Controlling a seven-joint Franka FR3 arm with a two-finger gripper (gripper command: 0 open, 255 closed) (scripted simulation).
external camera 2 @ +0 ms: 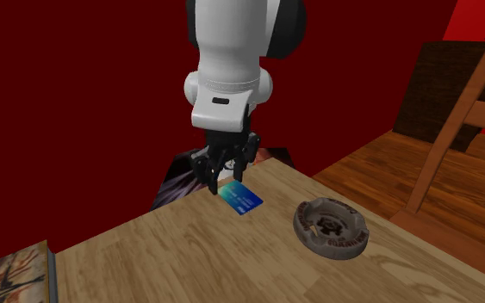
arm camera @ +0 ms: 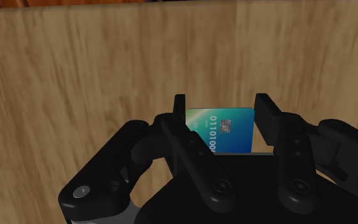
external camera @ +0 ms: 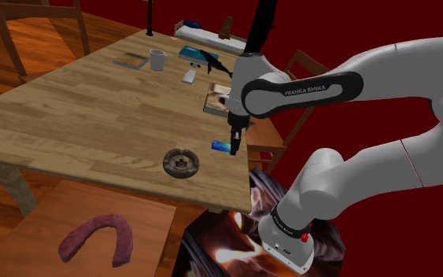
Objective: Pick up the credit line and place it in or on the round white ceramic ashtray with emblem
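A blue-green credit card [external camera 2: 241, 199] with a chip and digits hangs tilted just above the wooden table [external camera 2: 189, 258], near its edge. My black gripper [external camera 2: 226, 178] is shut on it. In the wrist view the card [arm camera: 225, 130] sits clasped between the two fingers of the gripper [arm camera: 221, 105]. The shoulder view has the card [external camera: 220, 145] sticking out beside the gripper [external camera: 234, 146]. The round ashtray [external camera 2: 331, 228], drawn dark grey-brown with an emblem in its bowl, rests on the table a short way from the card. In the shoulder view the ashtray [external camera: 180, 163] lies down and left of the gripper.
Farther back on the table are a white mug [external camera: 157, 59], a flat book [external camera: 131, 60], a small white object [external camera: 189, 76] and a picture book [external camera: 215, 98]. Wooden chairs [external camera 2: 464, 129] stand by the table. A reddish horseshoe shape [external camera: 97, 236] lies on a lower surface.
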